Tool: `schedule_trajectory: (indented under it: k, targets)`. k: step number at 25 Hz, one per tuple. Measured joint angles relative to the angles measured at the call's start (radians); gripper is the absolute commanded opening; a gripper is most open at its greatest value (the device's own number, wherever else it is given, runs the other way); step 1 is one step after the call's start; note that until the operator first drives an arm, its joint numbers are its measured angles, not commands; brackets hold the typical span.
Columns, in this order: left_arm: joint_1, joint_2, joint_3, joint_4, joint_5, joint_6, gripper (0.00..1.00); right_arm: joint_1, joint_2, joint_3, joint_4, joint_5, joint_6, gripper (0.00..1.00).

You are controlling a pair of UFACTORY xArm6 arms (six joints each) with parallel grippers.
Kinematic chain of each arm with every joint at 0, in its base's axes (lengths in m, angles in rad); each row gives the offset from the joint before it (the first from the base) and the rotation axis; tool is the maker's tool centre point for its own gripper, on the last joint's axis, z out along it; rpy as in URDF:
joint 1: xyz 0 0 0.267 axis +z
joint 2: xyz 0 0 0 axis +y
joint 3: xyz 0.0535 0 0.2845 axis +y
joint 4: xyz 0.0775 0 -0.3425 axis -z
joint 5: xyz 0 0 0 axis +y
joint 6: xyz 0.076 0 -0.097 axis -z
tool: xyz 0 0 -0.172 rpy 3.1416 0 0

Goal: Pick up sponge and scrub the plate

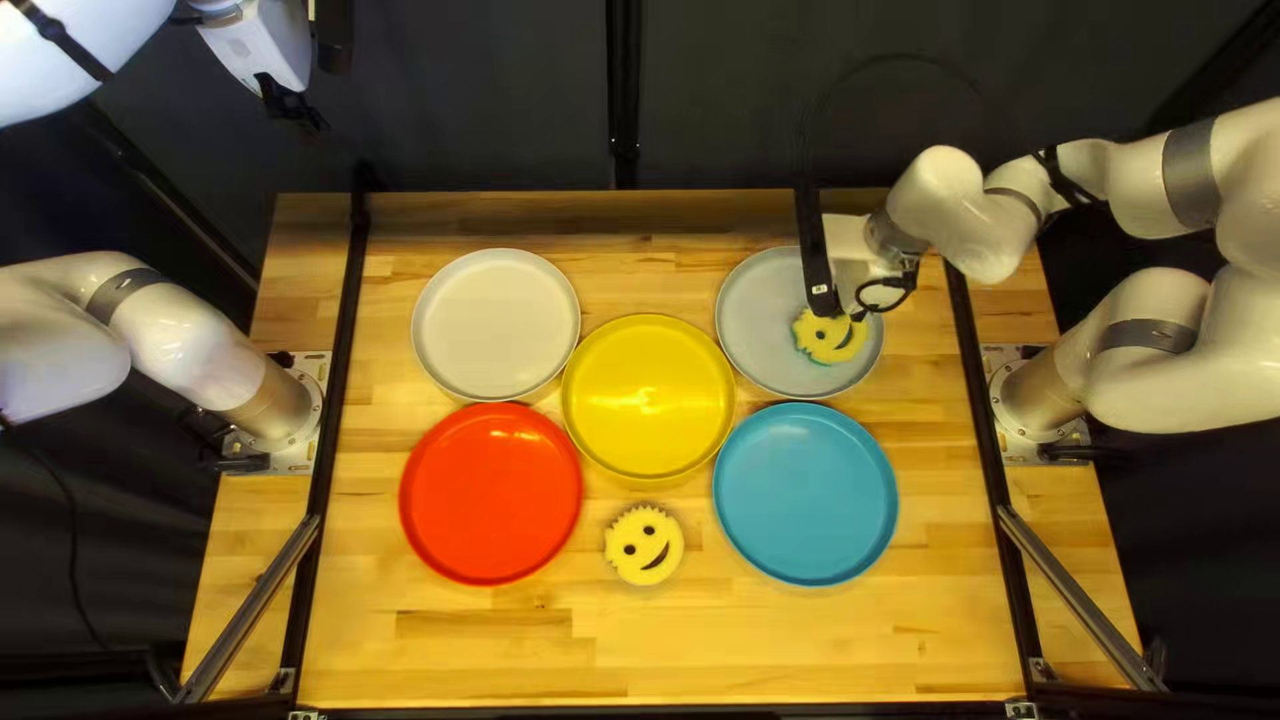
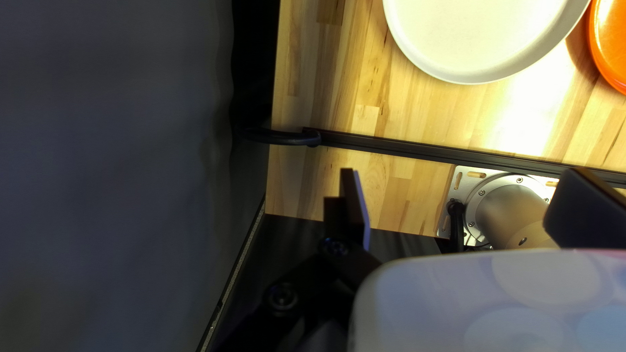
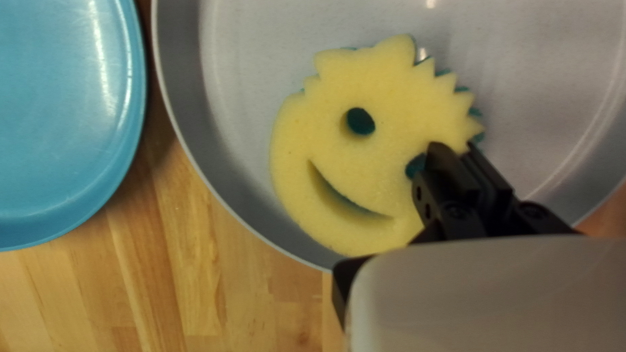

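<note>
Sponge point(image 3: 385, 91), 1 eye point(image 3: 415, 167) partly hidden, clamped by right gripper point(image 1: 856, 312); left gripper point(image 1: 296, 112) apart.

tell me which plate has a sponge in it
The gray plate, just beyond the blue plate; it alone of the five has a sponge inside.

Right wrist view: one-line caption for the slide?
Yellow smiley sponge face up in the grey plate, right gripper at its edge, blue plate alongside.

So the wooden table point(image 1: 800, 647) is taking up most of the space, black rails point(image 1: 331, 400) are running along both sides, a dark curtain point(image 1: 494, 107) is hanging behind, and light's seriously glaring off the wood.
</note>
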Motion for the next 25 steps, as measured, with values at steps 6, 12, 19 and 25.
schedule_trajectory:
  k: [6,12,19,25]
  targets:
    - [0.0,0.0,0.0,0.0,0.0,0.0,1.0,-0.067,0.08,-0.061,0.023,-0.006,-0.085,0.0]
    - [0.0,0.0,0.0,0.0,0.0,0.0,1.0,-0.161,0.162,-0.154,0.031,0.023,-0.171,0.0]
    - [0.0,0.0,0.0,0.0,0.0,0.0,1.0,-0.226,0.231,-0.237,0.025,0.05,-0.216,0.0]
    - [0.0,0.0,0.0,0.0,0.0,0.0,1.0,-0.249,0.264,-0.274,0.022,0.06,-0.232,0.0]
